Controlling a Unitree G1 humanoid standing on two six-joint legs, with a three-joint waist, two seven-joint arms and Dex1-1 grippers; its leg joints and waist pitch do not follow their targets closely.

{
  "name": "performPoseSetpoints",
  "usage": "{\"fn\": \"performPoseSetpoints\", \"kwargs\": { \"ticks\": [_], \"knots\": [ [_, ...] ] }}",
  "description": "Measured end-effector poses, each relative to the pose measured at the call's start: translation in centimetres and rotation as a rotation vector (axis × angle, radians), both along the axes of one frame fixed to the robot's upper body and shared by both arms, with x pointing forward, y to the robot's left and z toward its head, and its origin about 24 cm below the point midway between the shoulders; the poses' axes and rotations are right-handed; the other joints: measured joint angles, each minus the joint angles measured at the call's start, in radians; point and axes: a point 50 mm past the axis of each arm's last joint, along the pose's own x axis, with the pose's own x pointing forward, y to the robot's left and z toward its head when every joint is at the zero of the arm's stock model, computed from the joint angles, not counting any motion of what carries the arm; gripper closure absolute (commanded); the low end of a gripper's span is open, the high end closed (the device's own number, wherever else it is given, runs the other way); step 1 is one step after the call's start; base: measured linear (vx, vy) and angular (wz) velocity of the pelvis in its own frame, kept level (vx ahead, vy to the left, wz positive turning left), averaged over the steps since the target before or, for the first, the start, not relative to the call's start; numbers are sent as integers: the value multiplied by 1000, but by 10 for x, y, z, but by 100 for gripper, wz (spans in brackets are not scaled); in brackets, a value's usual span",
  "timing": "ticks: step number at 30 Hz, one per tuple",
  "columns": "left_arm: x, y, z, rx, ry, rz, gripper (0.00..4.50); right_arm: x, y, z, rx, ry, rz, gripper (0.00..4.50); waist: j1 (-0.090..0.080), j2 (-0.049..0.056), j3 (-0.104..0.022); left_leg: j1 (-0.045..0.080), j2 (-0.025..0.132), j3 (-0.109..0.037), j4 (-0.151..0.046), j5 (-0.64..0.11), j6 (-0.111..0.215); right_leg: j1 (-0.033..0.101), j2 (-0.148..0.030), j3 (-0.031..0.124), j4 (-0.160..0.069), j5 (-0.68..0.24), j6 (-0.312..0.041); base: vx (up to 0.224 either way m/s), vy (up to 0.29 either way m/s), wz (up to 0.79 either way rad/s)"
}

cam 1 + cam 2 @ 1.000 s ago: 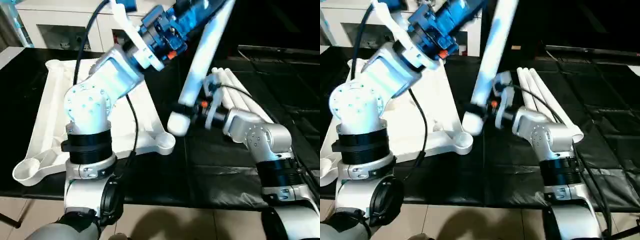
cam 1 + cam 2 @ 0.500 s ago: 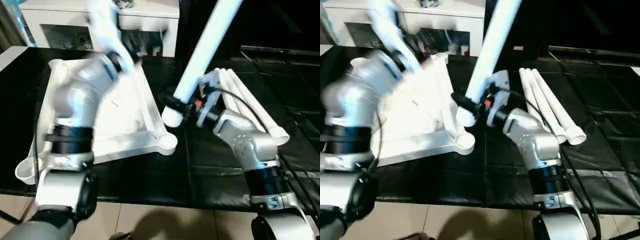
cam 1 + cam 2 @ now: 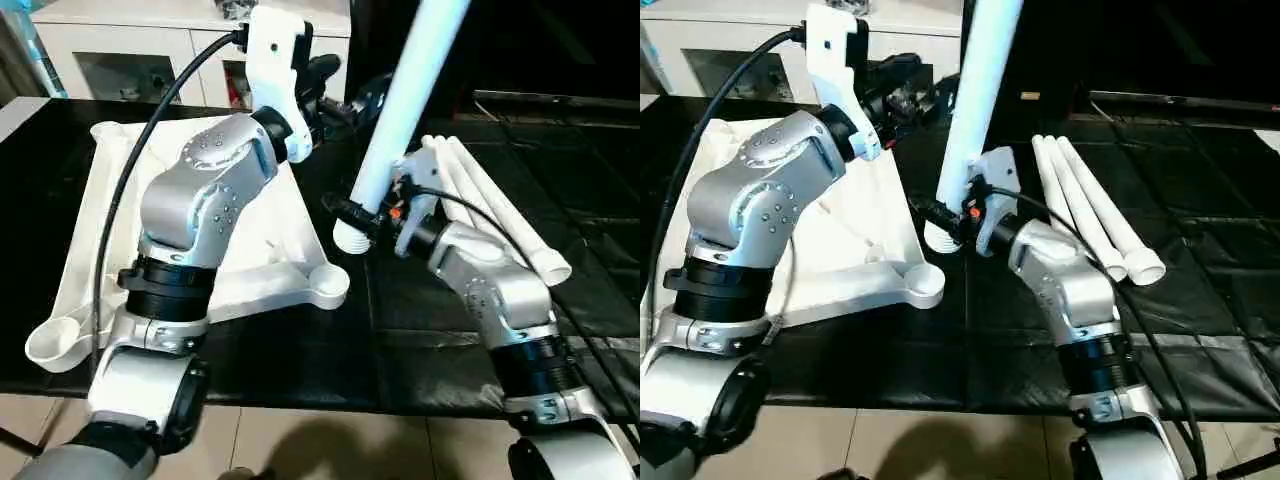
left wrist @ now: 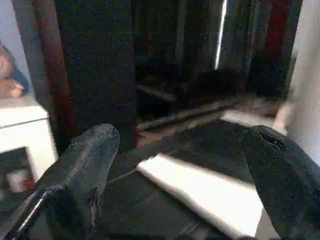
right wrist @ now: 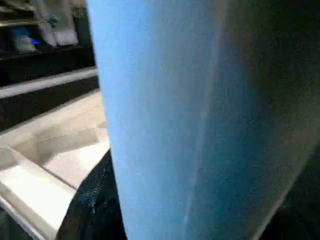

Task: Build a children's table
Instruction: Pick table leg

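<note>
Your right gripper [image 3: 352, 214] clamps a leg [image 3: 400, 105] near its lower end, just beside the top's [image 3: 100, 250] corner socket [image 3: 328, 288]. Left gripper [image 3: 345, 95] gapes wide, empty, high up beside the held leg.

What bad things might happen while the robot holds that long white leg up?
The right pincer grips the leg only near its bottom end, so the tall part might tip or slip. It also hangs beside the tabletop's corner socket, not over it, so it could miss. The open left pincer hovers close and might bump it.
</note>
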Motion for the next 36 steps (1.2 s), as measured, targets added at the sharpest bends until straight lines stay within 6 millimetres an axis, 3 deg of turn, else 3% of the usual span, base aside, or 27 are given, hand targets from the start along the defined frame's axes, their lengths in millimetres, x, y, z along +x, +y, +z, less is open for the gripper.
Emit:
{"fn": "performPoseSetpoints", "kwargs": {
  "ticks": [5, 9, 13, 16, 23, 36],
  "knots": [
    [-2, 44, -51, 194, 125, 20, 0, -2, -27, -14, 20, 77, -121, 257, 1, 4, 1, -1, 0, 0, -4, 0, -1, -2, 1, 0, -1, -1, 0, 0, 0, 0],
    [-18, 49, -70, 311, 193, -113, 0, -7, -26, -21, -4, 92, -124, 257, 3, 8, -1, -3, 0, 1, -4, 0, -1, -5, 0, 0, -1, -1, 0, 0, 0, 0],
    [-43, 59, -120, 435, 387, -253, 0, -13, -40, -32, -54, 84, -206, 257, 2, 13, 0, -1, 0, 1, -6, 1, -2, -5, 0, 0, 0, -1, 0, 0, 0, 0],
    [-51, 63, -142, 488, 462, -289, 18, -17, -47, -38, -116, 107, -274, 257, 2, 14, 1, -1, 0, 1, -6, 2, -3, -5, 1, 0, 1, 0, 0, 0, 0, 0],
    [-48, 77, -153, 552, 472, -253, 79, -34, -52, -51, -112, 146, -283, 257, -3, 20, 3, 1, 0, 1, -7, 2, -4, -4, 1, 1, 1, 1, 0, 0, 0, 0],
    [-50, 81, -166, 525, 528, -328, 170, -42, -47, -44, -31, 145, -273, 257, -7, 29, 0, 1, 0, 1, -7, 2, -4, -5, 1, 1, 0, 1, 0, 0, 0, 0]
  ]
}}
